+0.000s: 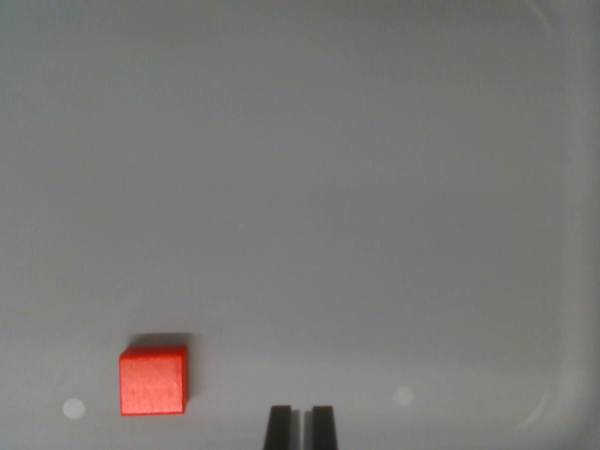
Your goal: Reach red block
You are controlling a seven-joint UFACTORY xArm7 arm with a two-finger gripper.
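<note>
Dark fingertips of the gripper [301,427] poked in at the bottom of the wrist view, pressed nearly together with only a thin slit between them, pinching nothing. Off to their left in that view, apart from them, the red block [153,381] sat flat on the grey surface [319,187]. Reaching it well likely meant sliding sideways until the block was centred under the jaws, spreading them before descending.

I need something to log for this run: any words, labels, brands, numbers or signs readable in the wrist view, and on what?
None: no readable text anywhere in the wrist view.
Red block: plain faces, no marking.
Grey surface: bare except two pale round spots, not characters.
Gripper: dark fingertips, no label visible.
</note>
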